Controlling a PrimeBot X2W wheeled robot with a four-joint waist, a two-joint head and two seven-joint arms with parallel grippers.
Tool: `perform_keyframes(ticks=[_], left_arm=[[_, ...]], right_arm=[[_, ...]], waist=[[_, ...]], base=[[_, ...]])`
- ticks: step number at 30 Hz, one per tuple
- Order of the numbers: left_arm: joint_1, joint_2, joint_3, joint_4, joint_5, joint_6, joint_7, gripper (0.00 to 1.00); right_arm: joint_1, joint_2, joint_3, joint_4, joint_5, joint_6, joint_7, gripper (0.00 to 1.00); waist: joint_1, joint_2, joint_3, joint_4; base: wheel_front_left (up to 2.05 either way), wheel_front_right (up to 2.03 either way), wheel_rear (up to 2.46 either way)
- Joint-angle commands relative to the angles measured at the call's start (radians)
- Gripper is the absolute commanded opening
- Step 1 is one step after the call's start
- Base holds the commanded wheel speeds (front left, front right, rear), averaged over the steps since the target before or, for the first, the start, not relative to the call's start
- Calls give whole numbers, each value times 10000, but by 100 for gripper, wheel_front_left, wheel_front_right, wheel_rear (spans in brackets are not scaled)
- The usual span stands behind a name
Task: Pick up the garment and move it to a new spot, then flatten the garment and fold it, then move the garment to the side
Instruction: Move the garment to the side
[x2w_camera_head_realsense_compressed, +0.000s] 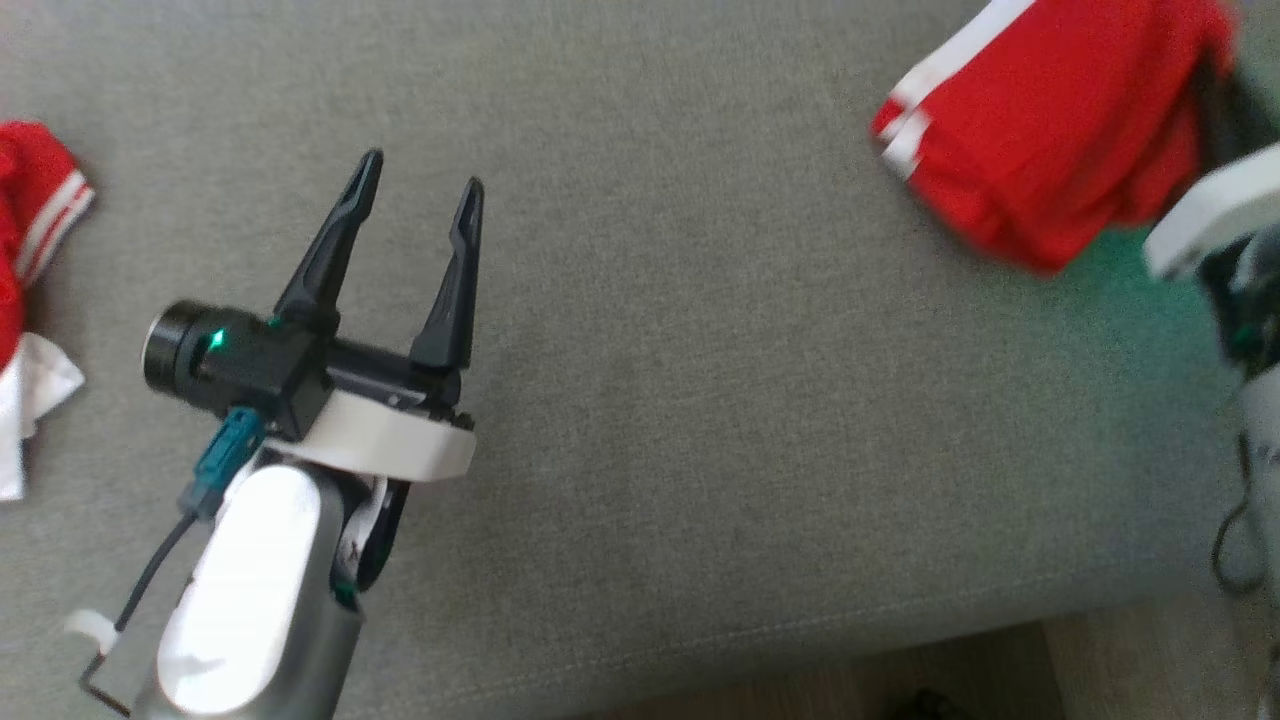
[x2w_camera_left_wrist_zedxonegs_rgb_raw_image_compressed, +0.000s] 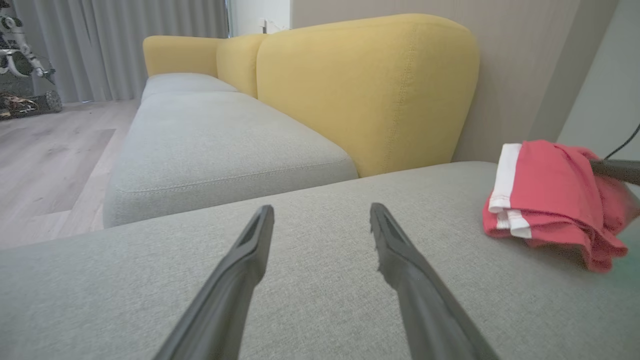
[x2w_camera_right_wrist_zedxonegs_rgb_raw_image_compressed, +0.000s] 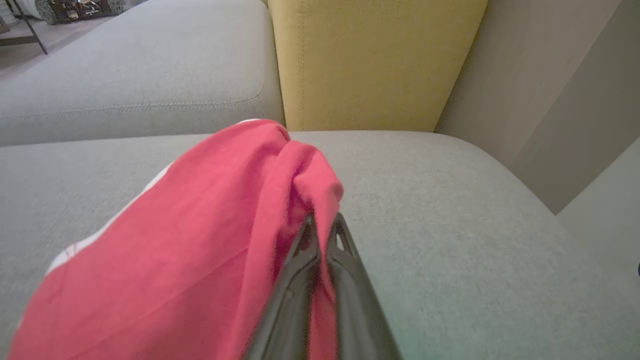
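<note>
Head view: left gripper (x2w_camera_head_realsense_compressed: 421, 170) at 9 o'clock, jaws spread wide with nothing between them, over bare grey cushion (x2w_camera_head_realsense_compressed: 720, 420). Fingers point toward 12, a touch to 1. Left wrist view agrees: left gripper (x2w_camera_left_wrist_zedxonegs_rgb_raw_image_compressed: 321, 209) agape, both fingers clear of fabric, cushion (x2w_camera_left_wrist_zedxonegs_rgb_raw_image_compressed: 300, 310) beneath.

Garment (x2w_camera_head_realsense_compressed: 1050, 120) is red with white trim, at 2 o'clock in head view, bunched and blurred. White stripes are on its 9 o'clock edge. Right arm (x2w_camera_head_realsense_compressed: 1210, 210) comes in at 3 o'clock, against the garment's 3 o'clock side; fingertips are hidden there.

Right wrist view: right gripper (x2w_camera_right_wrist_zedxonegs_rgb_raw_image_compressed: 324, 222) pinched tight on a fold of garment (x2w_camera_right_wrist_zedxonegs_rgb_raw_image_compressed: 200, 240). Cloth drapes from the tips toward 8 o'clock over the cushion (x2w_camera_right_wrist_zedxonegs_rgb_raw_image_compressed: 450, 200). Yellow backrest (x2w_camera_right_wrist_zedxonegs_rgb_raw_image_compressed: 370, 65) at 12, wall (x2w_camera_right_wrist_zedxonegs_rgb_raw_image_compressed: 550, 100) at 2.

Left wrist view: garment (x2w_camera_left_wrist_zedxonegs_rgb_raw_image_compressed: 550, 205) at 3 o'clock, well apart from the left fingers. A dark finger (x2w_camera_left_wrist_zedxonegs_rgb_raw_image_compressed: 617, 170) enters it from the 3 o'clock edge. Lower folds sit at cushion level; touching or not, can't tell.

Head view, 9 o'clock edge: red cloth (x2w_camera_head_realsense_compressed: 30, 200) with white stripes, white cloth (x2w_camera_head_realsense_compressed: 25, 400) just beside it at 8. Both well apart from the garment.
</note>
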Motion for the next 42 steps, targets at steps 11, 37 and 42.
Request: perform_keyframes(ticks=[11, 37, 42], left_arm=[[-1001, 361, -59, -674, 326, -210, 242, 100], [-1430, 674, -292, -768, 329, -242, 368, 100], [-1291, 653, -276, -619, 239, -175, 274, 100]], right_arm=[[-2805, -571, -1801, 1943, -117, -7, -856, 0], [-4229, -599, -2648, 4521, -708, -7, -1974, 100], [-3912, -429, -2545, 4517, -813, -7, -2325, 100]], waist=[[-1, 0, 1320, -110], [-1, 0, 2080, -512], [-1, 0, 1690, -551]], base=[[0, 0, 0], [0, 0, 0], [0, 0, 0]])
